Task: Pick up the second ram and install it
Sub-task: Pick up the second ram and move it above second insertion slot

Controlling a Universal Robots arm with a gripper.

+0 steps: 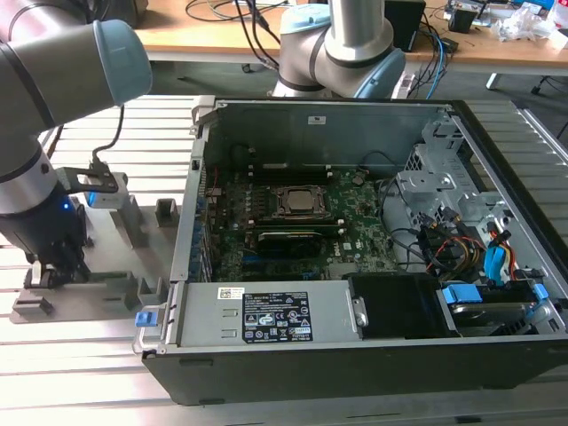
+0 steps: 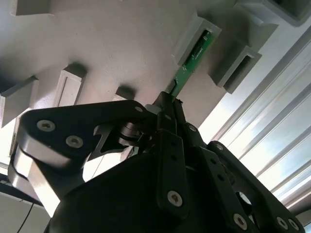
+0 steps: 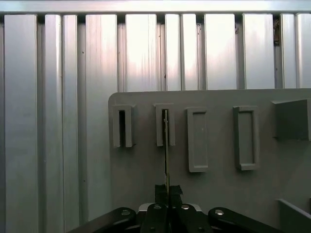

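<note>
While the slotted grey holder plate (image 3: 218, 194), at the exterior view's left, props the thin green ram stick (image 2: 190, 65) upright for gripping, the black hand (image 2: 167, 103) clenches it near the middle.

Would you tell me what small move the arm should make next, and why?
Probably a straight lift along the slot. The gripper looks shut on the second ram, whose far end sits in a slotted block of the grey holder; tilting might bind it.

The arm (image 1: 35, 169) bends low, fingers (image 2: 166, 114) pinched on the second ram (image 2: 187, 68).
</note>
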